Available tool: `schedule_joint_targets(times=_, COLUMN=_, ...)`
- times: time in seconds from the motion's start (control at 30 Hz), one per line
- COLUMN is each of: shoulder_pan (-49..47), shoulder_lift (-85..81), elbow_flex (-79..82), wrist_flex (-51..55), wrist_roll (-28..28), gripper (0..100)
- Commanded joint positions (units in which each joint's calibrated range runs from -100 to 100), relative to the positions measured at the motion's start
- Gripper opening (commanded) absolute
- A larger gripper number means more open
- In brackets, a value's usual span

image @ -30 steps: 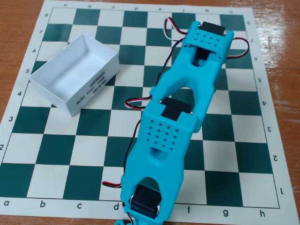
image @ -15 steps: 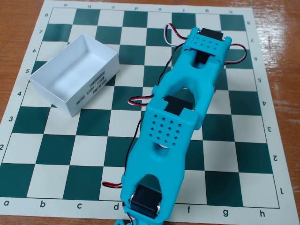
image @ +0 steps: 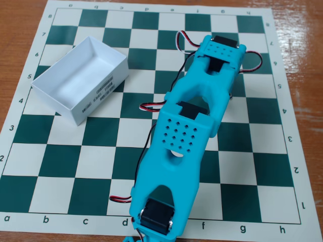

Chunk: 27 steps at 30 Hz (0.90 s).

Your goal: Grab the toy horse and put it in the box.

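The white cardboard box lies open and empty on the chessboard mat at the upper left of the fixed view, its barcode label on the long side that faces the arm. The toy horse does not show anywhere; it is hidden or out of view. My cyan arm stretches from the bottom edge up to the upper right, where its far end sits over the board, to the right of the box. The gripper's fingers are hidden beneath the arm.
A green-and-white chessboard mat covers the brown wooden table. Red, black and white servo wires loop out beside the arm's links.
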Motion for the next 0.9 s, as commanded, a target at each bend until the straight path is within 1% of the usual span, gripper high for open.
schedule_joint_targets(times=0.0, shoulder_pan=-0.32, shoulder_lift=-0.19, elbow_flex=-2.01, wrist_flex=-1.61, wrist_roll=-0.02, gripper=11)
schedule_joint_targets(times=0.07, shoulder_pan=-0.17, shoulder_lift=0.17, elbow_flex=-2.01, wrist_flex=-1.69, wrist_roll=-0.02, gripper=5)
schedule_joint_targets(times=0.13, shoulder_pan=0.11, shoulder_lift=0.52, elbow_flex=-1.92, wrist_flex=-1.69, wrist_roll=-0.02, gripper=0)
schedule_joint_targets(times=0.33, shoulder_pan=0.4, shoulder_lift=-1.51, elbow_flex=1.09, wrist_flex=-1.94, wrist_roll=1.1, gripper=0)
schedule_joint_targets(times=0.47, shoulder_pan=-0.39, shoulder_lift=-6.91, elbow_flex=4.91, wrist_flex=-3.27, wrist_roll=1.89, gripper=0)
schedule_joint_targets(times=0.57, shoulder_pan=-2.39, shoulder_lift=-13.73, elbow_flex=10.65, wrist_flex=-3.94, wrist_roll=3.45, gripper=0)
schedule_joint_targets(times=0.73, shoulder_pan=-7.82, shoulder_lift=-28.86, elbow_flex=26.67, wrist_flex=-13.07, wrist_roll=7.16, gripper=0)
schedule_joint_targets(times=0.87, shoulder_pan=-13.46, shoulder_lift=-40.72, elbow_flex=38.41, wrist_flex=-19.8, wrist_roll=12.09, gripper=0)
